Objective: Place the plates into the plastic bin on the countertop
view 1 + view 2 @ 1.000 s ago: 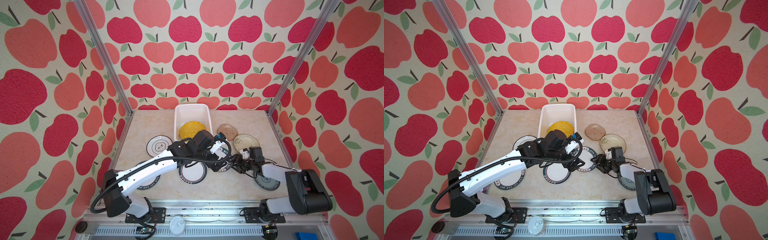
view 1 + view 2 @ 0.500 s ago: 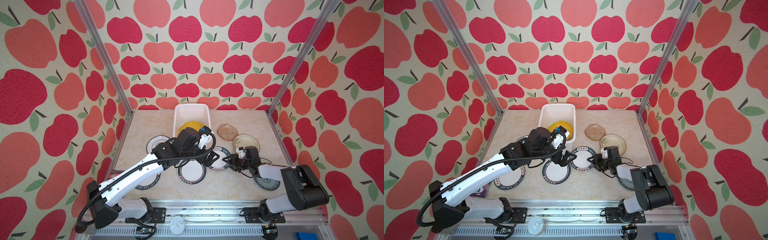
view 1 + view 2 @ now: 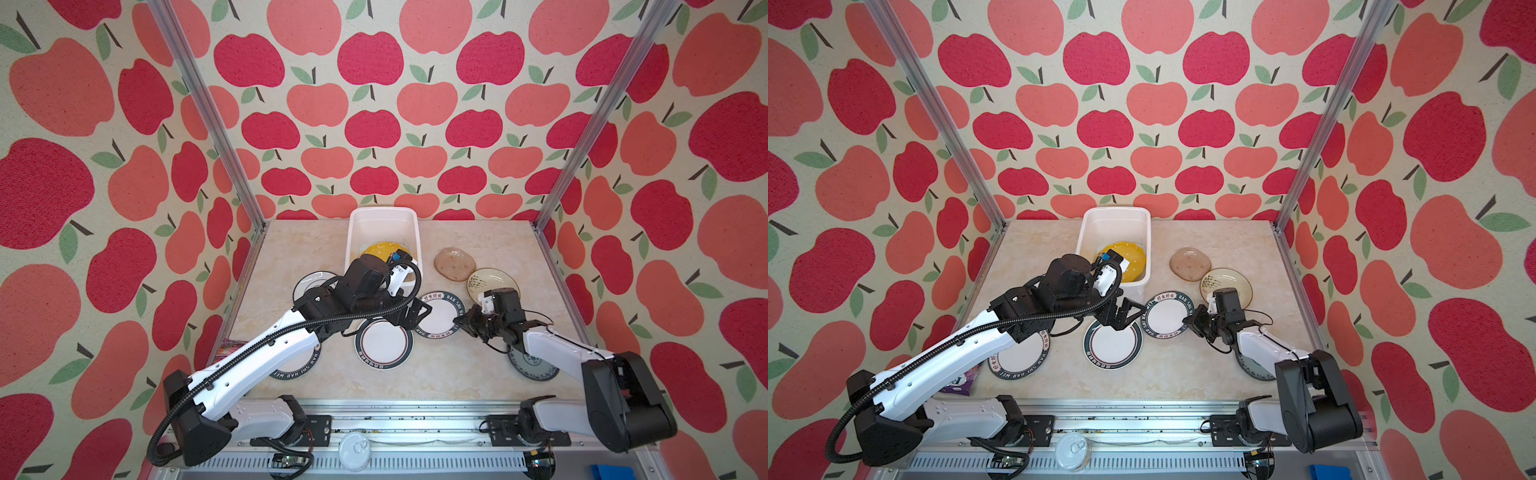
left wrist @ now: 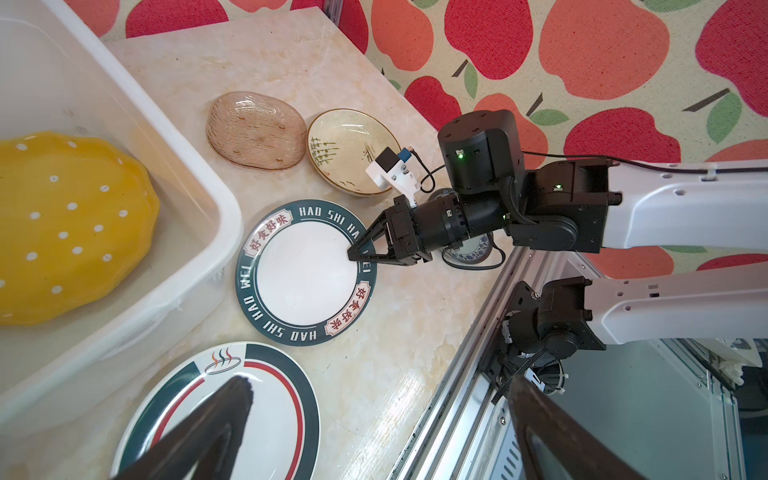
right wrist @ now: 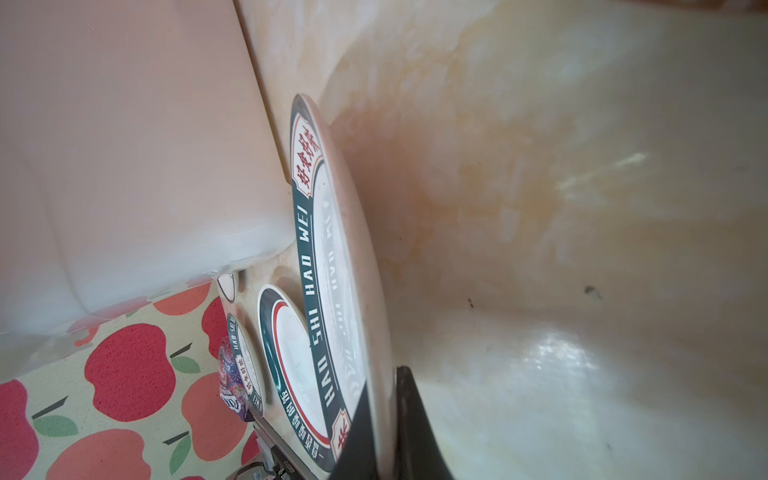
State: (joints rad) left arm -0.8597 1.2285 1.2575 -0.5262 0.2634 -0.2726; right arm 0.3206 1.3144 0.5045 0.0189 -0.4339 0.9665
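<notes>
Both top views: the countertop (image 3: 299, 249) carries it all; the plastic bin (image 3: 383, 226) stands at the middle of its far edge, with a yellow plate (image 3: 376, 250) in it; the other plates lie flat outside, spread from the left side across the middle to the right.

My target is the lettered plate (image 4: 305, 272), near the middle of the countertop, just beside the bin's near right corner; a red-ringed plate (image 4: 274, 415) lies just beside it toward the near edge.

Left wrist view: the right gripper (image 4: 353, 254) comes in low from the right edge, jaws pressed together on that plate's dark rim. The right wrist view confirms it; the rim sits between the two dark fingers (image 5: 415, 440); whether the plate is off the countertop yet I cannot tell.

The left gripper (image 3: 1125, 313) hangs spread wide near these two plates, holding nothing.

Handling, my judgement: stiff, brittle, glazed and slick; a fair weight for a pinch at one edge, so it will want to droop and swivel about the fingers; I would keep the bite deep over the rim, lift slowly, stay low, and clear the bin's rolled rim before letting go.
</notes>
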